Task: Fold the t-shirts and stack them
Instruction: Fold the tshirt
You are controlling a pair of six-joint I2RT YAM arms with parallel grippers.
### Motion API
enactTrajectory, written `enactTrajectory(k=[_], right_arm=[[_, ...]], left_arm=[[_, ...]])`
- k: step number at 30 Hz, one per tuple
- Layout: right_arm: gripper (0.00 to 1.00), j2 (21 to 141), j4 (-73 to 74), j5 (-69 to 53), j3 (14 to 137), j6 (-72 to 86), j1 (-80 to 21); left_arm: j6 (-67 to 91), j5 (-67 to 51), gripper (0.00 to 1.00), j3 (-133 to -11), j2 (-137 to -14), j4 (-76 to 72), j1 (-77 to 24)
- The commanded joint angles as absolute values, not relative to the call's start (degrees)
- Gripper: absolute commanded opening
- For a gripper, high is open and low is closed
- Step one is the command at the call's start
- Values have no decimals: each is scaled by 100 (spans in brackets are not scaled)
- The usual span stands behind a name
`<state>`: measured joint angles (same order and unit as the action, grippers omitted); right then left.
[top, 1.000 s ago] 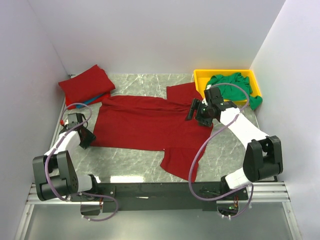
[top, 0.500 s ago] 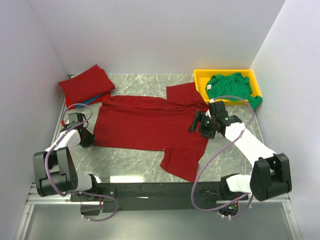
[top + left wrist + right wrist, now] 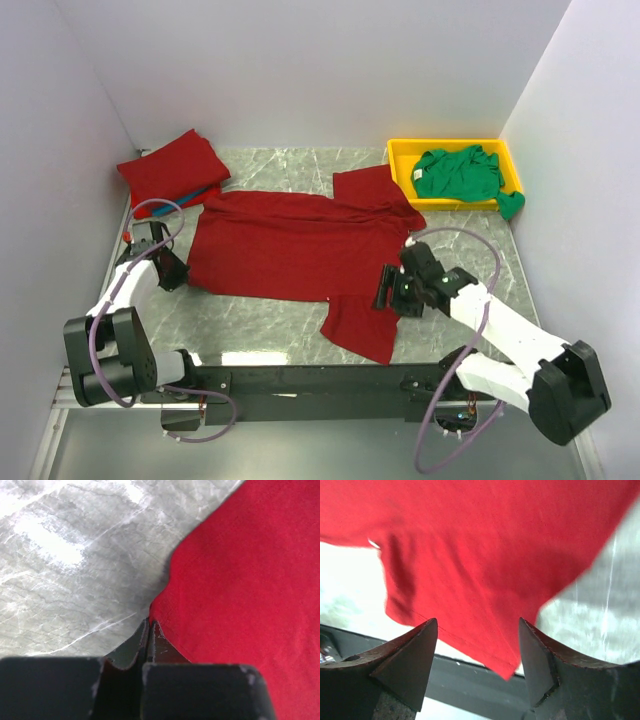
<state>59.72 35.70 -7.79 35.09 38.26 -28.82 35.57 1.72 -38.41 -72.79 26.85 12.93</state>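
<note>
A dark red t-shirt [image 3: 295, 245] lies spread flat mid-table, one sleeve at the back [image 3: 365, 188] and one at the front [image 3: 362, 322]. My left gripper [image 3: 173, 272] is shut at the shirt's near-left hem corner [image 3: 165, 615], and the cloth meets its fingertips [image 3: 156, 630]. My right gripper [image 3: 386, 290] is open and empty, hovering over the front sleeve [image 3: 480, 570]. A folded dark red t-shirt [image 3: 172, 168] lies at the back left on a blue one [image 3: 198, 194]. A bright green t-shirt [image 3: 460, 172] lies crumpled in the tray.
The shallow yellow tray [image 3: 400, 160] stands at the back right, with green cloth hanging over its right corner. White walls close in the left, back and right. The black mounting rail [image 3: 320, 380] runs along the table's front edge, just below the front sleeve.
My right gripper has swung from the back sleeve near the tray down to the front sleeve, staying open. My left gripper has barely moved at the hem corner.
</note>
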Motion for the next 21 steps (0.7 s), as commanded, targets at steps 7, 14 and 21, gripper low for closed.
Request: enactTrajectory(k=[7, 14, 21], right_arm=[[67, 5028, 4437, -264, 2831, 5246, -4033], [62, 4895, 4526, -185, 2593, 5879, -4623], [59, 5334, 4228, -193, 2417, 6187, -5097]], left_arm=[[3313, -176, 1, -3973, -7049, 2566, 1266], [3270, -246, 1, -3955, -6952, 2514, 1257], [3252, -176, 1, -3981, -6926, 2540, 1239]])
